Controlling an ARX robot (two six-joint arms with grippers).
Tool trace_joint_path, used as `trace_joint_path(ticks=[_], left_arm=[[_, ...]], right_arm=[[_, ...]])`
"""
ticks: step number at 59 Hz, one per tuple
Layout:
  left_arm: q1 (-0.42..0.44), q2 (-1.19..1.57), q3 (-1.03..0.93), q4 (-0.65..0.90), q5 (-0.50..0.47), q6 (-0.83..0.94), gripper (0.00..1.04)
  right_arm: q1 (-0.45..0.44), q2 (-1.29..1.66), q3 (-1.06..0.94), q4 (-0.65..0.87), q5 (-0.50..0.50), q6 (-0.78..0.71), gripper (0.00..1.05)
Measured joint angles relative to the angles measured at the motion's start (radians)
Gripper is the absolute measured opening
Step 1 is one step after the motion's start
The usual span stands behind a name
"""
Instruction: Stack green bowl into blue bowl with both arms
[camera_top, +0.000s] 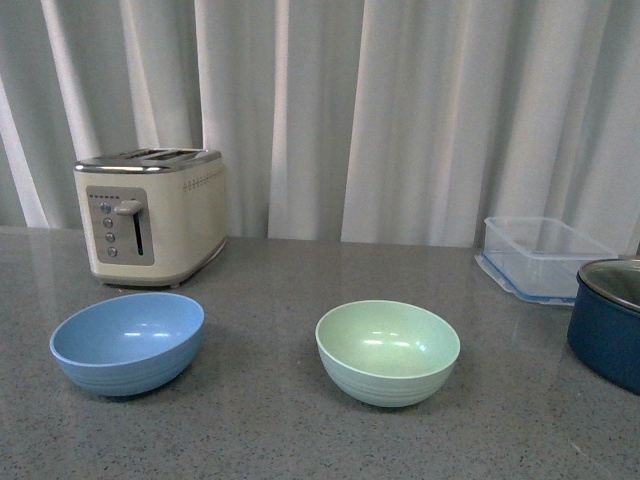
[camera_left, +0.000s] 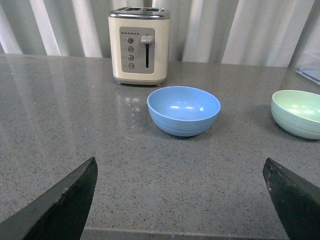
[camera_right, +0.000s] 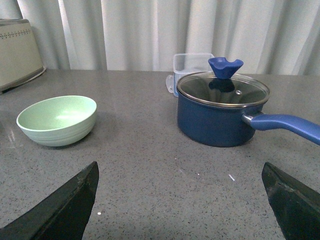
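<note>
Sitting apart, the green bowl (camera_top: 388, 350) and the blue bowl (camera_top: 128, 340) are empty; left gripper (camera_left: 180, 167) and right gripper (camera_right: 180, 169) gape empty-handed.

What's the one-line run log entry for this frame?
phase: pre-grasp | left gripper: open, empty | right gripper: open, empty | green bowl: upright on counter, apart from blue bowl | stacked: no

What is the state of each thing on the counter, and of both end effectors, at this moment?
green bowl: upright, empty, not yet stacked.
blue bowl: upright, empty, standing apart from the green bowl.
toaster: lever up.
pot: glass lid on.
plastic container: top open, looks empty.
left end effector: open, holding nothing.
right end effector: open, holding nothing.
</note>
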Motion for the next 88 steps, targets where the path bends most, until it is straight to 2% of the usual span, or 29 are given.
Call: trace_joint_path(ticks=[19, 22, 24, 28, 33, 46, 53, 65, 88], left_arm=[[0.0, 0.0, 0.0, 0.0, 0.0, 0.0, 0.98], [-0.035, 0.063, 0.045, -0.121, -0.131, -0.047, 0.98], [-0.063, 0.182, 0.122, -0.286, -0.255, -0.103, 0.98], [-0.061, 0.368, 0.216, -0.451, -0.364, -0.156, 0.98], [-0.019, 0.535, 0.274, -0.457, -0.349, -0.179, 0.98], [0.078, 0.831, 0.453, -0.259, -0.21, -0.15, 0.98], [0.104, 1.027, 0.564, -0.189, -0.172, -0.118, 0.98], [0.09, 1.246, 0.713, -0.111, -0.179, -0.098, 0.98], [0.041, 1.498, 0.905, -0.065, -0.191, -0.104, 0.98]], right_arm=[[0.0, 0.0, 0.0, 0.0, 0.0, 0.0, 0.95], [0.0, 0.0, 0.0, 0.0, 0.0, 0.0, 0.95], [0.0, 0.0, 0.0, 0.0, 0.0, 0.0, 0.95], [0.0, 0.0, 0.0, 0.0, 0.0, 0.0, 0.95], [0.0, 0.0, 0.0, 0.0, 0.0, 0.0, 0.95], [0.0, 0.0, 0.0, 0.0, 0.0, 0.0, 0.95], [0.0, 0.0, 0.0, 0.0, 0.0, 0.0, 0.95], [0.0, 0.0, 0.0, 0.0, 0.0, 0.0, 0.95], [0.0, 0.0, 0.0, 0.0, 0.0, 0.0, 0.95]])
